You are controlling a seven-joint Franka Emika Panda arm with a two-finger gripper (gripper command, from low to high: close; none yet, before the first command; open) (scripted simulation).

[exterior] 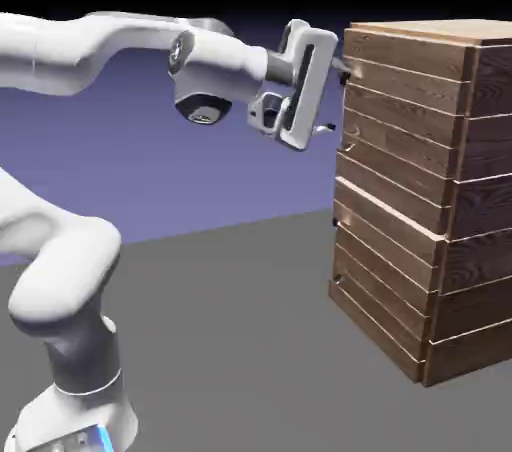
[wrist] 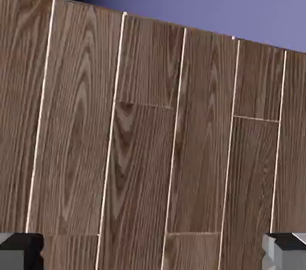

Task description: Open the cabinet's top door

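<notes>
Floor (exterior: 230,340) lies bare between the arm's base (exterior: 75,425) at the lower left and the cabinet (exterior: 485,165) on the exterior view's right, leaving plenty of room under the raised arm (exterior: 220,65). Up at the gripper (exterior: 336,98), the room narrows to a thin strip beside the cabinet's front edge. From the hand, planks fill most of the view, and their edge slants down from upper left to right, with the blue-violet backdrop (wrist: 209,0) beyond and a black patch in the corner.

The arm reaches across high up, its forearm nearly level, and the hand (exterior: 308,90) at its end leans a little, its top tipped toward the cabinet. Its two fingers point at the wood, one above the other, and stand wide apart (in the hand view they sit far out on either side, with only planks showing between them). Nothing is held.

The top door (exterior: 400,110) is right ahead of the fingers, its front running away from them toward the exterior view's right. The upper finger comes very near its edge; whether it touches, I can't tell. The lower panel (exterior: 385,265) lies beneath, under a bright seam, well below the hand.
</notes>
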